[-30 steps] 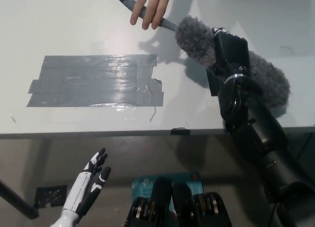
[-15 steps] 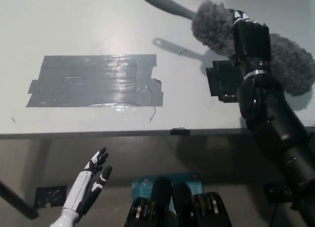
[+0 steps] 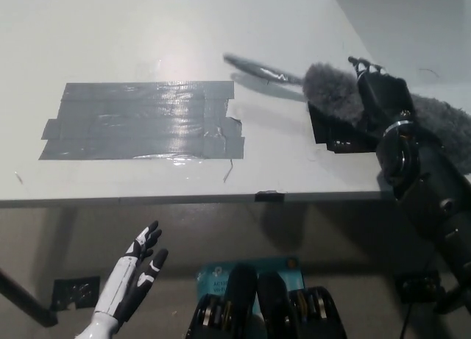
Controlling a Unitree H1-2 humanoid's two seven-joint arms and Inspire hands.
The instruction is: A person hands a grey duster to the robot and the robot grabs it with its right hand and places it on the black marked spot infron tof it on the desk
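Observation:
My black right hand (image 3: 383, 100) is shut on the grey duster (image 3: 335, 93), gripping its fluffy head. The head spreads right behind my wrist, and the thin grey handle (image 3: 257, 70) points up-left, low over the white desk. Duster and hand hover over the black marked spot (image 3: 335, 129), a dark square near the desk's front edge, partly covered by them. My white left hand (image 3: 132, 280) rests open below the desk edge at lower left.
A wide patch of grey tape strips (image 3: 143, 120) lies on the desk (image 3: 110, 30) left of centre. A small black tab (image 3: 268, 196) sits on the desk's front edge. A dark object shows at the top right edge.
The person's hand let go of the handle and left the picture. My right hand carried the duster up-right, then down and back over the black spot.

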